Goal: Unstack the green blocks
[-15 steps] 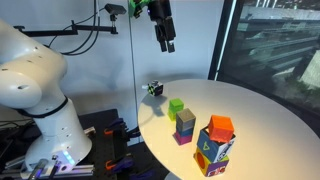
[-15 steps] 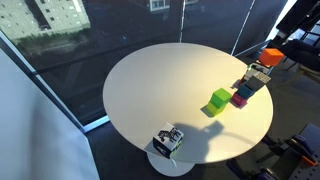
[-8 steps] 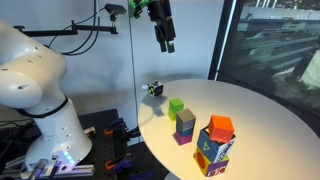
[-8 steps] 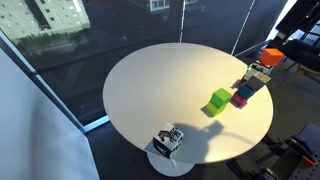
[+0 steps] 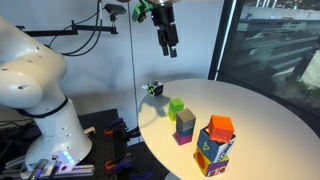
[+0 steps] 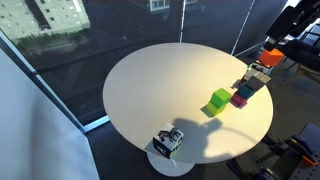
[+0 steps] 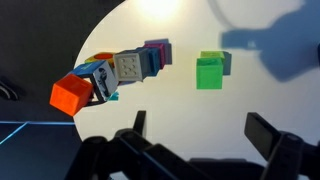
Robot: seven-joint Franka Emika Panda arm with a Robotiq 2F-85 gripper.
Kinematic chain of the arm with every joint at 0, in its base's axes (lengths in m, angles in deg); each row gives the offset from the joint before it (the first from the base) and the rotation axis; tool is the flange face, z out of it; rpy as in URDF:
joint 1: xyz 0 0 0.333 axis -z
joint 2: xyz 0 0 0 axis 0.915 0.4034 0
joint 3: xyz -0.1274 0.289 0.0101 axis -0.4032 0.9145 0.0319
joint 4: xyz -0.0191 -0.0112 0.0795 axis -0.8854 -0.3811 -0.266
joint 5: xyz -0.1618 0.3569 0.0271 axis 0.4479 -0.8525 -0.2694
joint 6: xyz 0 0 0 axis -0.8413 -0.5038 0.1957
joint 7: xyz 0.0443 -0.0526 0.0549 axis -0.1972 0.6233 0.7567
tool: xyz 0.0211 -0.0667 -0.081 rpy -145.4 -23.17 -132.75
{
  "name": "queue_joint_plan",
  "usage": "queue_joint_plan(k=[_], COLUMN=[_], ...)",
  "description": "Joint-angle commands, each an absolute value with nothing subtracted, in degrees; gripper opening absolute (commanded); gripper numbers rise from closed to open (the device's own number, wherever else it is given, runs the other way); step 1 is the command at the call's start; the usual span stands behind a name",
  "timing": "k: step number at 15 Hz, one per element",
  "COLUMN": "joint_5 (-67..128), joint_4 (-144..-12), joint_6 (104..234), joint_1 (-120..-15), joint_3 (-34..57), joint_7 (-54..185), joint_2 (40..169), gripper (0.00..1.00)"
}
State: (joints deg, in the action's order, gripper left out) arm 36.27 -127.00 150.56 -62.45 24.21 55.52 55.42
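- Beside the grey, blue and magenta cube stack (image 5: pixel 185 127), two lime-green cubes (image 5: pixel 176 106) sit, apparently stacked, on the round white counter (image 5: pixel 250 105).
- Black gripper (image 5: pixel 170 45) hangs open, empty, well above that pair.
- Probably light, rigid, smooth: pinch top cube's flat sides.

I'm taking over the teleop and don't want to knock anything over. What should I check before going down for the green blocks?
1. Pincer open: ok, the fingers stand wide apart in the wrist view.
2. Pincer empty: ok, nothing sits between the fingers.
3. Green blocks free to grasp: ok, a gap separates them from the magenta cube.
4. Pincer at grasp height: not ok, it hangs high above the table.
5. Fingers squared to the block faces: cannot tell.
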Motion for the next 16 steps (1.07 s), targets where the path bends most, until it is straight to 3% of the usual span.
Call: queue_joint_plan(k=[1, 16], joint_5=[34.77, 26.08], joint_4=[-126.51, -126.64], joint_6=[152.67, 158.18], joint_1=[-63.91, -67.60], joint_3=[22.60, 18.95], joint_7=[55.69, 63.64], joint_2=[58.70, 71.38], gripper=[1.00, 1.00])
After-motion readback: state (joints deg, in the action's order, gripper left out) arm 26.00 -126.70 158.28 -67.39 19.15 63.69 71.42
